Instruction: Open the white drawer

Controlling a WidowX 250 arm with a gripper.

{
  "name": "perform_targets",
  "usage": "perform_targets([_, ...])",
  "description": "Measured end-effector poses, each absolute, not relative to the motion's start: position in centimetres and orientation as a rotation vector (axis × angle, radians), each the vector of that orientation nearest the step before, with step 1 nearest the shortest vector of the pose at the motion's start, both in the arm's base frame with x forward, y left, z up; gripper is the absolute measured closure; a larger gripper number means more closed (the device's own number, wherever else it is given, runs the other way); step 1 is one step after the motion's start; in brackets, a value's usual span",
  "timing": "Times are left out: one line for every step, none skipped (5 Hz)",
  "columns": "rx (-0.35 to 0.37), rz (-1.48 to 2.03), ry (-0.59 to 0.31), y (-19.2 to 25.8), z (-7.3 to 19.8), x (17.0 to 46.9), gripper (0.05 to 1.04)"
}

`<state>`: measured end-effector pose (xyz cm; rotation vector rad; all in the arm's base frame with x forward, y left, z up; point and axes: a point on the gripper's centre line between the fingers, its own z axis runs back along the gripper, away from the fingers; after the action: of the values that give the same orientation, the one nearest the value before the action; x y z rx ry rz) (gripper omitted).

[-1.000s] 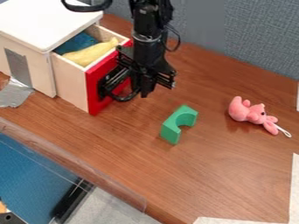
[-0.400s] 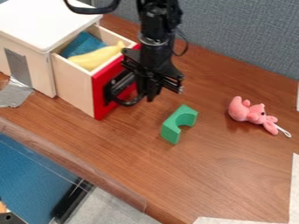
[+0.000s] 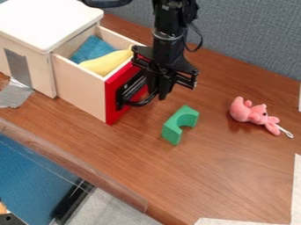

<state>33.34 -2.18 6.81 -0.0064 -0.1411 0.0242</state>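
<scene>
My gripper (image 3: 160, 92) hangs at the red front of the drawer (image 3: 82, 90), beside its black handle (image 3: 130, 93), with its lower end at the handle's outer side. The drawer has pale wooden sides and stands well out of the white-topped cabinet (image 3: 47, 19). Inside it lie a blue cloth-like thing (image 3: 92, 47) and a yellow object (image 3: 107, 62). The arm covers part of the drawer's right back corner. The fingers stand nearly closed.
A green arch-shaped block (image 3: 178, 125) lies just in front of the gripper on the brown table (image 3: 223, 171). Farther right lies a pink plush toy (image 3: 256, 115). A grey partition (image 3: 253, 35) runs behind; silver tape (image 3: 15, 93) sits by the cabinet.
The gripper has moved to the right, and the drawer has slid farther out with it, showing more of the blue and yellow things. The block and plush toy have stayed put.
</scene>
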Motion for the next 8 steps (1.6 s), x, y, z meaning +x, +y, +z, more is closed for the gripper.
perform_targets([-0.008,0.061,-0.129,-2.2,6.9,34.0,0.955])
perform_targets([-0.011,0.077,-0.119,-2.3,6.7,34.2,0.955])
perform_targets([-0.014,0.085,-0.119,-2.3,6.7,34.2,0.914])
perform_targets([-0.023,0.101,-0.119,-2.6,6.7,34.2,0.835])
perform_targets([-0.023,0.098,-0.116,-2.6,6.6,34.1,0.933])
perform_targets([-0.019,0.065,-0.112,-2.8,6.5,33.9,0.725])
perform_targets([-0.004,0.013,-0.161,-2.8,8.7,33.4,0.415])
perform_targets([-0.023,-0.057,-0.236,-1.4,12.4,32.0,0.137])
